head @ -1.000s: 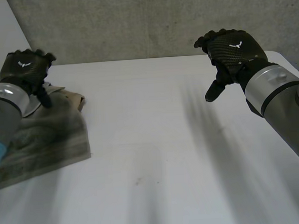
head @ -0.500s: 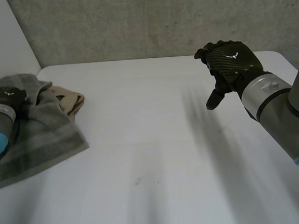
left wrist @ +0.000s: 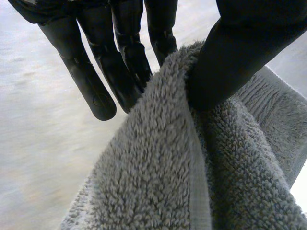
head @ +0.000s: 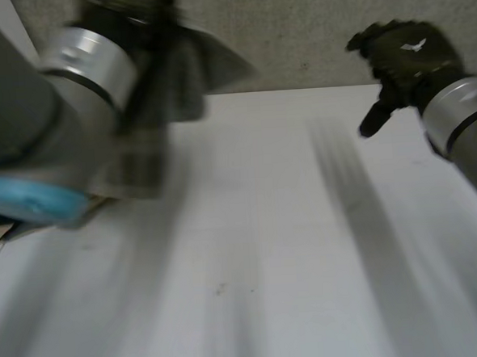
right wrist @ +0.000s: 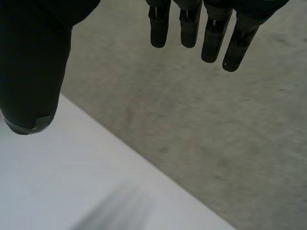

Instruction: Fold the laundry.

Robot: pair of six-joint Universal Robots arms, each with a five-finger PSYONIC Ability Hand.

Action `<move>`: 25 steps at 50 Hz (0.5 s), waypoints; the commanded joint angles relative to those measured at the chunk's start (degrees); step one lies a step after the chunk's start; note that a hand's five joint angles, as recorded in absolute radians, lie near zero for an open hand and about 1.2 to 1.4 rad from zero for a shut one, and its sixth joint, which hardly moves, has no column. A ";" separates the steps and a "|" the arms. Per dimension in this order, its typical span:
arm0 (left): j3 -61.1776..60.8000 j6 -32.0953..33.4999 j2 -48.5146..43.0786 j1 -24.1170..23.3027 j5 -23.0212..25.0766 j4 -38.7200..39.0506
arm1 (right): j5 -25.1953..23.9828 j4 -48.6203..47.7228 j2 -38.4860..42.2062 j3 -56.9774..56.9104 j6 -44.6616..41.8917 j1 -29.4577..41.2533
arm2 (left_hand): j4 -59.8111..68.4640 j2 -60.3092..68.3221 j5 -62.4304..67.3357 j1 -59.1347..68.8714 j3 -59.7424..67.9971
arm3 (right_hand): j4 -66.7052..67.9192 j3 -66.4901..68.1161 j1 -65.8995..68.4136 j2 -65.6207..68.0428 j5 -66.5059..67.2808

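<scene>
My left hand (head: 127, 6) is lifted high above the table's far left, and a grey terry towel (head: 176, 77) hangs from it. In the left wrist view the thumb (left wrist: 240, 57) pinches a thick fold of the towel (left wrist: 158, 167) against the fingers (left wrist: 96, 72), at a hemmed edge. My right hand (head: 405, 55) hovers over the far right of the white table (head: 266, 225) with straight fingers and nothing in it. Its thumb (right wrist: 33, 57) and fingers stand apart over the table's far edge.
A bit of tan cloth (head: 11, 231) lies on the table under my left arm. A grey concrete wall (head: 294, 29) runs behind the table's far edge.
My left hand shut on the grey towel where it lay at the left and swung it up off the table. The right hand shifted slightly right and away.
</scene>
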 commanded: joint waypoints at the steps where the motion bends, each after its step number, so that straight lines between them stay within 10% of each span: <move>1: -4.14 -0.39 -6.99 -9.85 -0.12 0.08 | -0.20 0.11 -2.19 -2.01 0.13 -6.43 | 11.57 11.66 15.66 15.25 11.91 | -3.02 -1.94 -1.05 -2.14 -3.42; 5: -4.49 0.13 -14.99 -12.66 -2.13 -1.76 | -0.37 0.29 -2.89 -2.45 -0.05 -7.14 | 8.26 8.35 12.35 11.94 8.61 | -3.02 -1.94 -1.05 -2.14 -3.42; 10: -3.62 6.72 -20.80 -13.11 -7.23 -16.25 | -0.90 0.64 -3.07 -2.37 -0.14 -7.23 | -55.46 -55.37 -51.37 -51.78 -55.12 | -3.02 -1.94 -1.05 -2.14 -3.42; 25: -5.46 5.15 -9.03 -14.07 -11.46 -9.94 | -6.00 8.02 -1.49 -4.12 -2.07 -7.31 | -56.87 -56.78 -52.78 -53.19 -56.53 | -3.02 -1.94 -1.05 -2.14 -3.42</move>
